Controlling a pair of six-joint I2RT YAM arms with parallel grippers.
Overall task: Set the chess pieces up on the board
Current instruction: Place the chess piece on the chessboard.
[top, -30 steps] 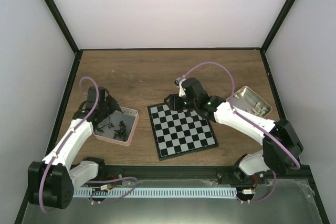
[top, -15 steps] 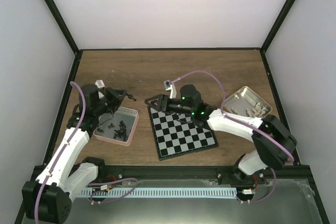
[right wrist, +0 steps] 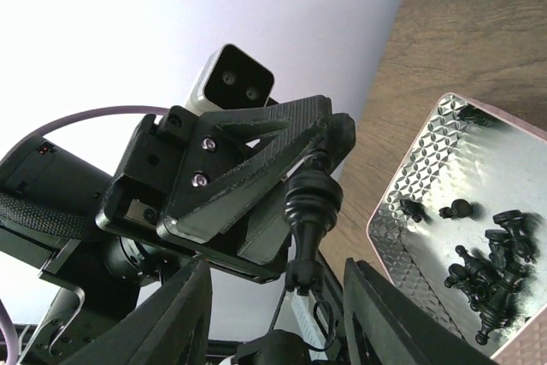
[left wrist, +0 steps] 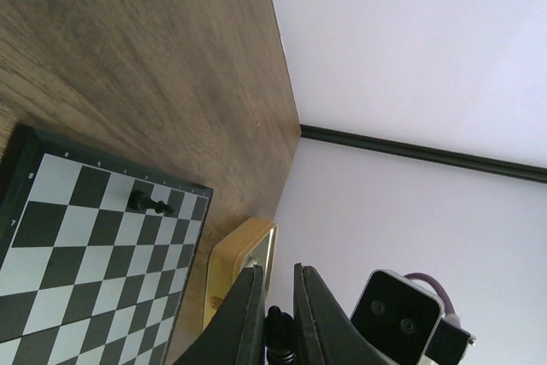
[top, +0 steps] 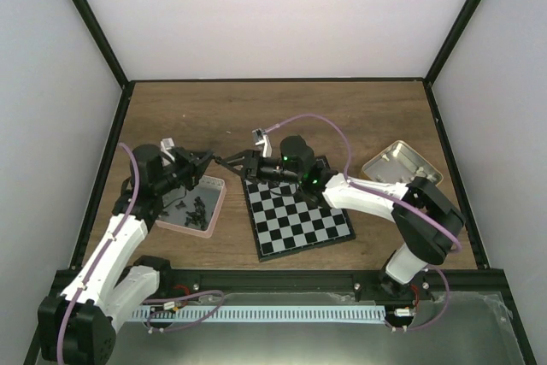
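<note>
Between the tray and the board (top: 299, 221), my two grippers meet tip to tip above the table. My left gripper (top: 214, 160) (left wrist: 275, 275) is shut on a black chess piece (left wrist: 279, 331) (right wrist: 313, 204), which sticks out past its fingers. The right gripper (top: 236, 162) (right wrist: 275, 273) stands open on either side of that piece's lower end, with a gap on each side. One black piece (left wrist: 149, 203) stands on the board near its far edge. More black pieces (right wrist: 487, 273) (top: 193, 207) lie in the pink-rimmed tray (top: 219, 203).
A tan tin (top: 402, 164) (left wrist: 242, 264) sits right of the board, partly behind my right arm. The left wrist camera (right wrist: 236, 83) faces the right one (left wrist: 391, 317) closely. Walls close the table's back and sides.
My left gripper rose out of the tray and swung right with the black piece. The right gripper came left from the board's far corner and now flanks that piece.
</note>
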